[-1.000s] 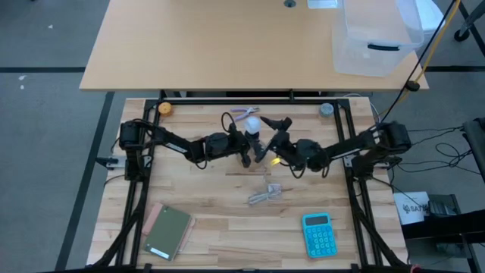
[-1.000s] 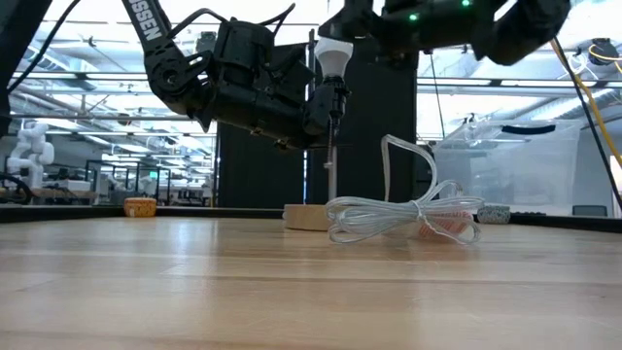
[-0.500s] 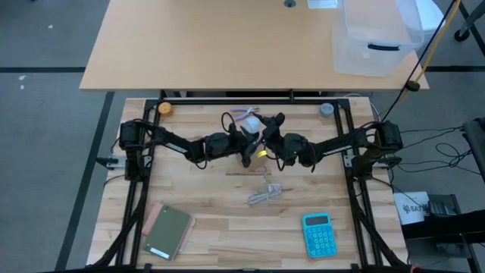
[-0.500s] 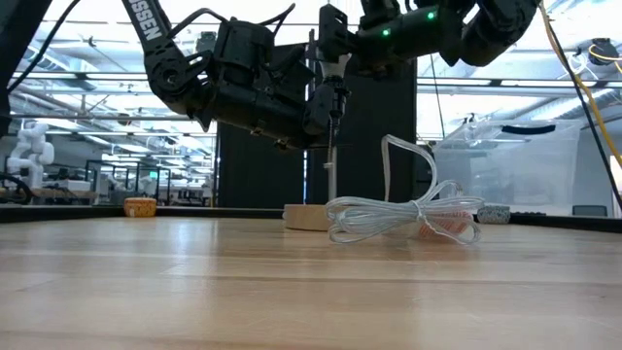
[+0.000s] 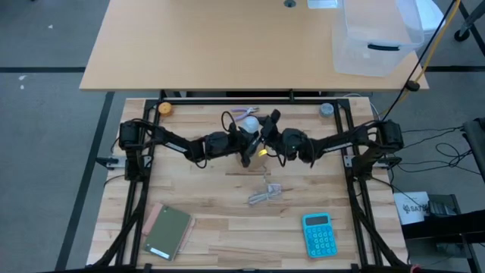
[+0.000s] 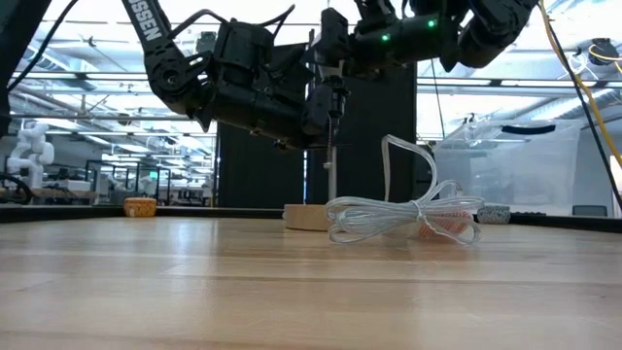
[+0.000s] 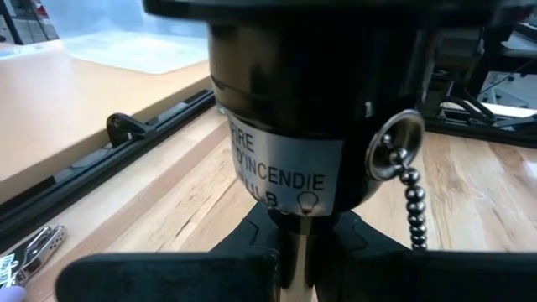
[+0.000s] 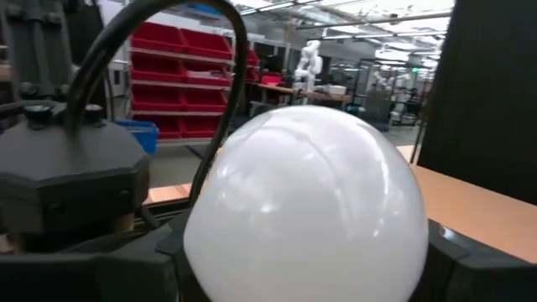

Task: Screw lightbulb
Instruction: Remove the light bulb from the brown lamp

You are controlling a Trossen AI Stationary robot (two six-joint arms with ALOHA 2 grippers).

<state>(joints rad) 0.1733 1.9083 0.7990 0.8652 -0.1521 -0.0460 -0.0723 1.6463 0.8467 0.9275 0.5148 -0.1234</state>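
The lightbulb (image 8: 306, 197), whitish and round, sits upright in the top of a black socket (image 7: 285, 126) with a pull chain. The socket stands on a thin metal stem (image 6: 331, 160) over a wooden disc base (image 6: 306, 216), at the table's far middle. My left gripper (image 5: 245, 152) is shut on the stem under the socket. My right gripper (image 5: 263, 135) has come from the table's right and is part open around the bulb (image 5: 251, 125). In the low view my right gripper hides most of the bulb. My left gripper pinches the metal stem (image 7: 294, 252) between its two fingers, just below the black socket. The fingers come level from the table's left and lie across the stem. The lamp stands upright on its wooden base. My right gripper has one finger (image 8: 164, 252) on each side of the bulb's round globe (image 8: 210, 235), coming about level from the table's right. The bulb fills the space between the fingers. It stays upright in the socket.
A bundled white cord (image 5: 264, 195) lies near of the lamp. A blue calculator (image 5: 320, 233) is at the near right and a green notebook (image 5: 168, 231) at the near left. A small orange thing (image 5: 164, 108) and a grey one (image 5: 326, 109) sit at the far corners.
My right gripper has moved toward the table's left, from beside the lamp onto the bulb, so the bulb that showed bare above the socket in the low view is now mostly covered. The lamp and my left gripper have kept still.
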